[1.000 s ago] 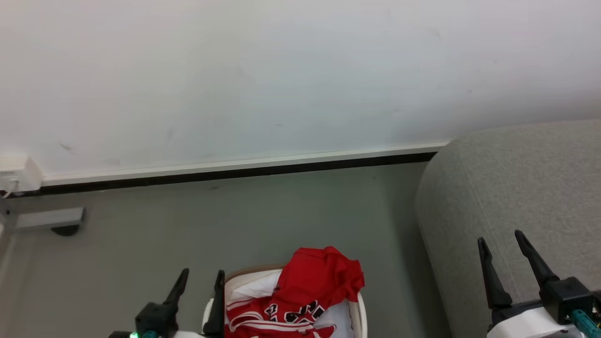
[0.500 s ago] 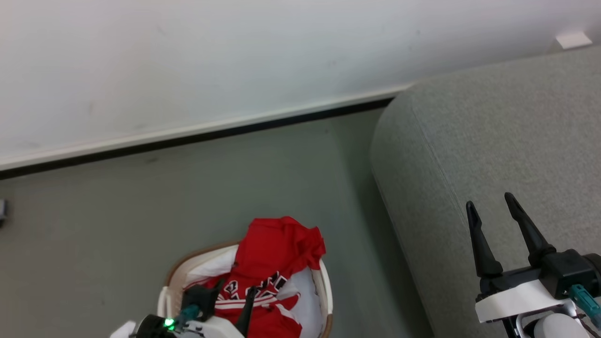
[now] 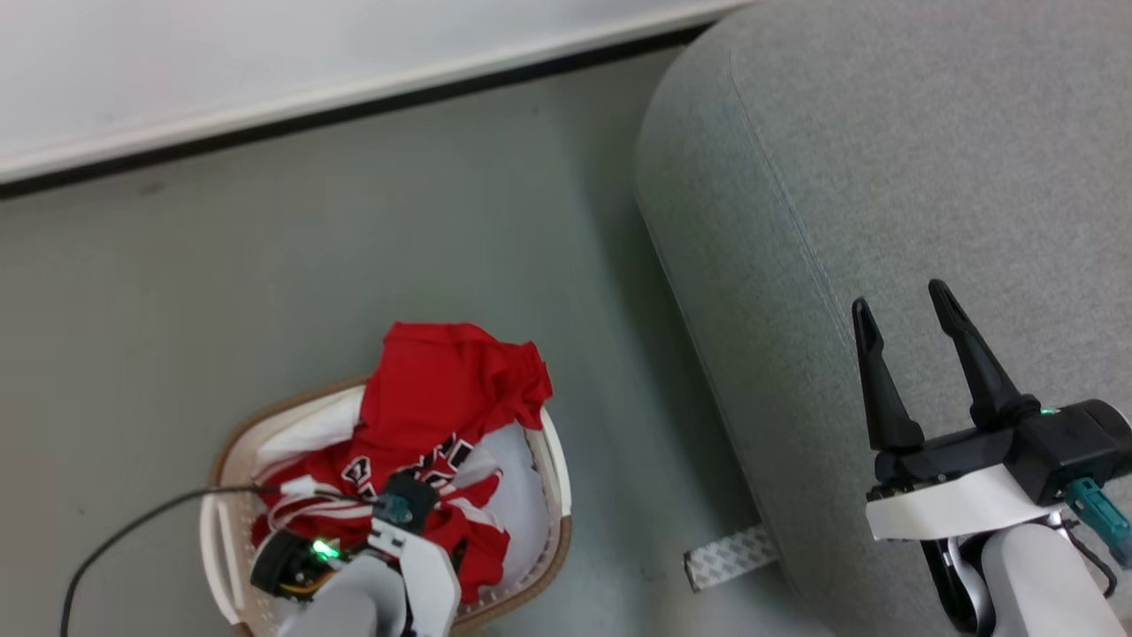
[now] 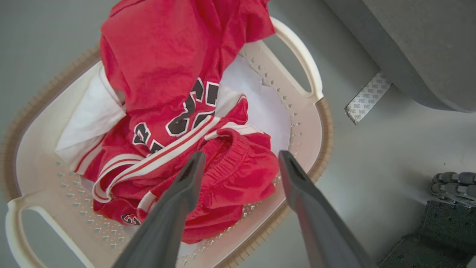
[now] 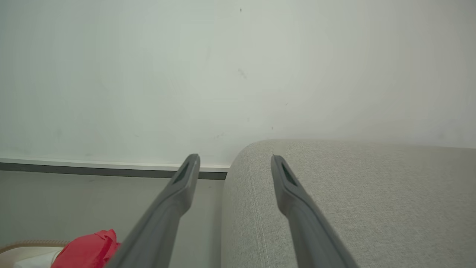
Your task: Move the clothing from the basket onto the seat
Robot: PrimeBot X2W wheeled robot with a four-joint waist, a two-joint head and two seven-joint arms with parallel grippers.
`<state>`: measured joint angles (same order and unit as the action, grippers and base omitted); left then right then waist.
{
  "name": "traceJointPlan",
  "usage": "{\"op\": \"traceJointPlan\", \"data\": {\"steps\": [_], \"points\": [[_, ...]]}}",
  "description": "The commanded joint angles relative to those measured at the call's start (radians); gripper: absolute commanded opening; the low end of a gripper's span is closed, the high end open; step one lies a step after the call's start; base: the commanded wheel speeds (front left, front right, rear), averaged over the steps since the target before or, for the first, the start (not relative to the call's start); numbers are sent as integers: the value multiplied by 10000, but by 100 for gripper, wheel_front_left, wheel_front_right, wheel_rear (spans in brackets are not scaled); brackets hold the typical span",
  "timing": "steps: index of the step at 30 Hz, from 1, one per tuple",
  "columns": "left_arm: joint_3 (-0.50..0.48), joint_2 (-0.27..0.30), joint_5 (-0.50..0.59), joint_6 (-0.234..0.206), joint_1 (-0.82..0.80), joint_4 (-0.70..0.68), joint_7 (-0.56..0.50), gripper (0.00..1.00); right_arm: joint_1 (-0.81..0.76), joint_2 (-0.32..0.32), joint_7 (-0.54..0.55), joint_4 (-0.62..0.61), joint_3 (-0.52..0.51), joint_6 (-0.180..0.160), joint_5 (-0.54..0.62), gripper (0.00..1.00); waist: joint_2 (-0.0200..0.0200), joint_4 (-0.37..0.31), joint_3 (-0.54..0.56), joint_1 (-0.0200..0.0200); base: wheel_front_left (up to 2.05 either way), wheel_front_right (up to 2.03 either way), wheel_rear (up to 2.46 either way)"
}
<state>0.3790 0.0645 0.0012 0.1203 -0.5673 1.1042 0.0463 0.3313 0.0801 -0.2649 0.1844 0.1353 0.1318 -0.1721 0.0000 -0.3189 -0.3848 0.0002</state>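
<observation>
Clothing (image 4: 174, 85) lies heaped in the basket (image 4: 320, 123) directly beneath my left hand (image 4: 241, 158), released and empty; my right hand (image 3: 900, 298), also released, hangs over the seat (image 3: 884, 133), well apart.

Head camera looks steeply down on basket (image 3: 555, 482) and seat (image 3: 884, 177); left wrist camera sits close over the basket; right wrist camera faces the far wall (image 5: 238, 74) across the seat.

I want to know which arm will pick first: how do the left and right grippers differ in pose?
The left gripper points down over the basket, framing the red clothing; the right gripper points forward toward the wall, over the grey sofa. The left is by the load; the right is apart from it. Both stand open, holding nothing.
</observation>
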Motion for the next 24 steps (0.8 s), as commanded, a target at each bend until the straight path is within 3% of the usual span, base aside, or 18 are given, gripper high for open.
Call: {"op": "traceJointPlan", "data": {"steps": [1,15,16,17,24], "points": [[59,135,98,13,-324,220,-110,100,232,-40,6,-88,48,-21,-57,100,0,-356,-705,-2,0,0,0],[385,212,-400,101,-1524,1518,-1001,100,772,-162,6,-313,214,-21,-155,100,0,-588,-2184,-2,0,0,0],[396,187,-466,102,-1531,1568,-1104,54,783,-163,6,-324,192,-21,-163,100,0,-574,-2229,-2,0,0,0],[464,151,-480,104,-1529,1599,-1162,0,778,-163,6,-324,162,-21,-169,100,0,-553,-2247,-2,0,0,0],[1052,-22,-852,99,-1245,1675,-1005,0,789,-92,6,-207,71,-21,-89,100,0,-254,-2064,-2,0,0,0]]}}
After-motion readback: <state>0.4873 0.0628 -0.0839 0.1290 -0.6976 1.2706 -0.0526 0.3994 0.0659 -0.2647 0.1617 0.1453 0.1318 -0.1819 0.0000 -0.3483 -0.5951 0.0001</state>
